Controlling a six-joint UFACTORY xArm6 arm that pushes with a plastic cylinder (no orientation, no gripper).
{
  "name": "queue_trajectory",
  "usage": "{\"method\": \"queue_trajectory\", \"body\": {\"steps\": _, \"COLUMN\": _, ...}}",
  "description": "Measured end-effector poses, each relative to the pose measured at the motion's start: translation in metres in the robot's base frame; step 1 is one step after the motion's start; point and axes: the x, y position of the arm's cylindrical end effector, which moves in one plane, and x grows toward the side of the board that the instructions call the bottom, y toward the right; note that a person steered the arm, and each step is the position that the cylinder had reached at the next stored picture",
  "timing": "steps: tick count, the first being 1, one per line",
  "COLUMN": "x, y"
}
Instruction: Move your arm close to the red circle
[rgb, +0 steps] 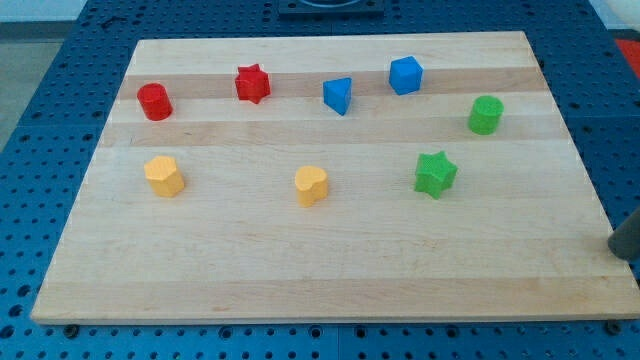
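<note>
Reds: two, a red circle (155, 101) near the board's left edge in the upper row, and a red star (252, 83) to its right.
Blues: two, a blue triangle (338, 95) and a blue cube (405, 75), top centre.
Greens: two, a green cylinder (485, 114) near the right edge and a green star (435, 173) below-left of it.
Yellows: two, a yellow hexagon (163, 175) and a yellow heart (311, 185), middle row.
My tip (628, 255): the dark end of my right gripper; at the view's far right, well apart from every block.
Board (330, 280): wide bare wood across the bottom.
</note>
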Motion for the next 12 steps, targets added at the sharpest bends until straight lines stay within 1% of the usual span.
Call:
{"method": "queue_trajectory", "body": {"steps": 1, "x": -0.004, "y": -0.001}}
{"method": "queue_trajectory", "body": {"steps": 2, "x": -0.073, "y": -0.001}}
{"method": "queue_trajectory", "body": {"steps": 5, "x": -0.333, "y": 0.001}}
{"method": "queue_trajectory", "body": {"steps": 6, "x": -0.342, "y": 0.000}}
{"method": "queue_trajectory", "body": {"steps": 7, "x": -0.356, "y": -0.072}}
{"method": "queue_trajectory", "body": {"steps": 8, "x": -0.374, "y": -0.163}}
{"method": "queue_trajectory", "body": {"steps": 9, "x": -0.373, "y": -0.249}}
{"method": "queue_trajectory", "body": {"steps": 11, "x": -0.363, "y": -0.448}}
{"method": "queue_trajectory", "body": {"steps": 12, "x": -0.363, "y": -0.530}}
